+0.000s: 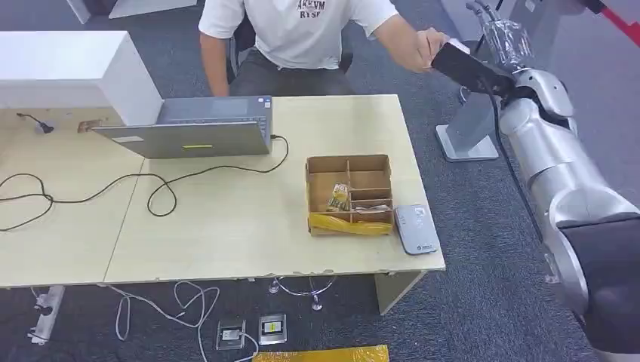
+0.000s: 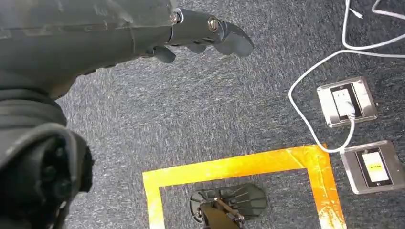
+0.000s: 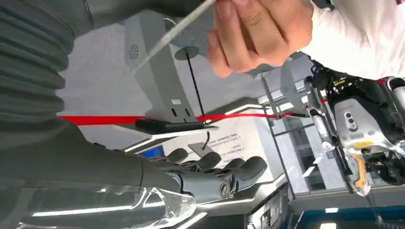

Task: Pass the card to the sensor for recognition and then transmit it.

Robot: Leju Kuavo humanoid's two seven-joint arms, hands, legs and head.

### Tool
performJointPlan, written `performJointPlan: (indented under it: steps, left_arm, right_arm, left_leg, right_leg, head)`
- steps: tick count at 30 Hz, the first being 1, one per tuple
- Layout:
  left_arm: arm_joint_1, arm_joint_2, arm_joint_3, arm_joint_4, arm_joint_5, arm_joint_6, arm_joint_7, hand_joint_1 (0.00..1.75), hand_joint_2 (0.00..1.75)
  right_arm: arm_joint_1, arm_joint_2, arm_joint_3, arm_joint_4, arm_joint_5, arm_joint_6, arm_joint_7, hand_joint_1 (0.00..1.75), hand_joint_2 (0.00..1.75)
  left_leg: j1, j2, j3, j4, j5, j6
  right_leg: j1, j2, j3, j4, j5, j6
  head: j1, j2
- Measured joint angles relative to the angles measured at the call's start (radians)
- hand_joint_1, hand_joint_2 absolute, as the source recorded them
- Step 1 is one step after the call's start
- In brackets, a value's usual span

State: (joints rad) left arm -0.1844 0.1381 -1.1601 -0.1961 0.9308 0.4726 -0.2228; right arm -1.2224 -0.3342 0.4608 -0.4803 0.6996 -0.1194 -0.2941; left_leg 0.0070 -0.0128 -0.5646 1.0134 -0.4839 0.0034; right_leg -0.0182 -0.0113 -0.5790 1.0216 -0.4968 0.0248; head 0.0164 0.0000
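- 1 card [image 3: 173,37], and it's off the tabletop [image 1: 226,226]. It's up at the upper right of the head view, where the person's hand [image 1: 430,45] meets the robot's right hand [image 1: 462,66].
- In the right wrist view the card is edge-on, just a thin white strip. Its long axis slants from left of centre up to the top edge, where the person's hand pinches the upper end.
- The right hand's fingers [image 3: 224,171] sit low in that frame, loosely bent side by side. There's nothing between them and they're well apart from the card, so I'd call that hand empty.
- The left hand [image 2: 210,33] hangs over the grey carpet with its fingers stretched out, holding nothing.
- 1 sensor [image 1: 416,228], a flat grey pad at the right end of the tabletop, just beside the cardboard box [image 1: 349,167].
- 1 cardboard box with dividers splitting it into compartments. There's 1 small packet [image 1: 339,197] in the large left compartment and yellow tape along its front edge. I can't make out what's in the other compartments.
- 1 laptop [image 1: 189,130] at upper left of centre, with a black cable [image 1: 151,192] looping across the tabletop.
- 2 floor sockets [image 2: 346,101] in the left wrist view, and a white cable goes to 1 of them.
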Motion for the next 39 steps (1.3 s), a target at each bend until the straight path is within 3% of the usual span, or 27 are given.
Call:
performJointPlan:
  steps: [27,39]
  left_arm:
    - [0.004,0.0,0.0,0.0,0.016,0.008,0.0,0.0,0.0]
    - [0.006,0.0,0.0,0.0,0.031,0.01,0.001,0.0,0.0]
  right_arm:
    - [0.003,0.016,0.035,0.017,-0.023,0.028,-0.032,1.75,1.75]
    - [0.072,0.0,0.041,-0.007,-0.066,0.075,-0.034,1.75,1.75]
  left_leg:
    - [0.0,0.0,0.0,0.0,0.0,0.0]
    - [0.0,0.001,0.001,0.0,0.0,0.0]
  right_leg:
    - [0.0,0.001,-0.001,0.0,0.0,0.0]
    - [0.0,0.001,-0.001,0.0,0.0,0.0]
  head:
    - [0.0,0.0]
    - [0.0,0.0]
